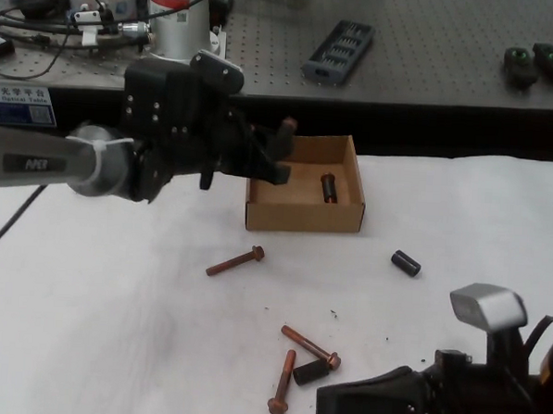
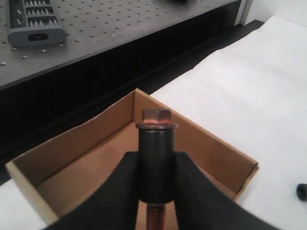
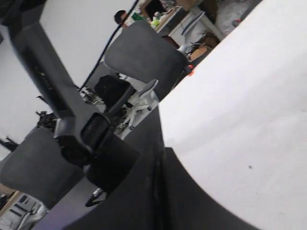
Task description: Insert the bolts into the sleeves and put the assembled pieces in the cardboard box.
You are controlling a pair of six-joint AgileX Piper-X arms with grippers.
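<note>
My left gripper (image 1: 278, 147) hangs over the left rim of the cardboard box (image 1: 304, 215), shut on an assembled piece (image 2: 156, 158), a black sleeve with a copper bolt head on top. Below it lies the open box (image 2: 72, 148). One assembled piece (image 1: 329, 187) lies inside the box. On the white cloth lie a loose bolt (image 1: 236, 261), two more bolts (image 1: 310, 347) (image 1: 283, 382), a black sleeve (image 1: 310, 372) between them, and another sleeve (image 1: 405, 262). My right gripper (image 1: 326, 403) sits low at the front right, shut and empty (image 3: 156, 163).
A perforated metal bench runs behind the cloth, carrying a black tool case (image 1: 338, 51) (image 2: 33, 21) and two dark parts (image 1: 537, 63). A dark gap separates bench and cloth. Office chairs (image 3: 144, 57) stand in the room behind.
</note>
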